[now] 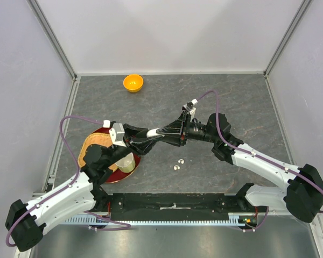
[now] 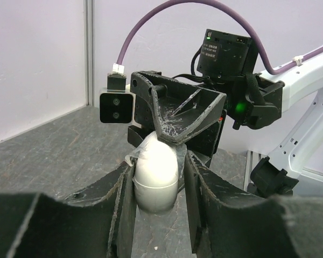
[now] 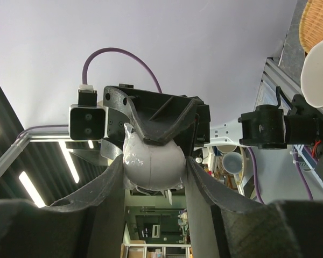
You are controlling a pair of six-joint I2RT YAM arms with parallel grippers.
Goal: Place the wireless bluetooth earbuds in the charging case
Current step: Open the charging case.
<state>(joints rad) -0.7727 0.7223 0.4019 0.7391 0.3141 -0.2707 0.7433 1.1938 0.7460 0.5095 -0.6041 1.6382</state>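
The white, egg-shaped charging case is held in the air between both grippers above the middle of the table. It is closed, with a seam around it and clear film stuck on it. My left gripper is around the case from one side but not yet closed on it. My right gripper grips the case from the opposite side. In the top view the left gripper and right gripper meet tip to tip. Two small white earbuds lie on the table just right of and nearer than the case. The black earbuds are not in view.
An orange bowl sits at the back of the table. A dark red plate with a wicker basket and a cream cup lies under the left arm. Grey walls enclose the table on three sides.
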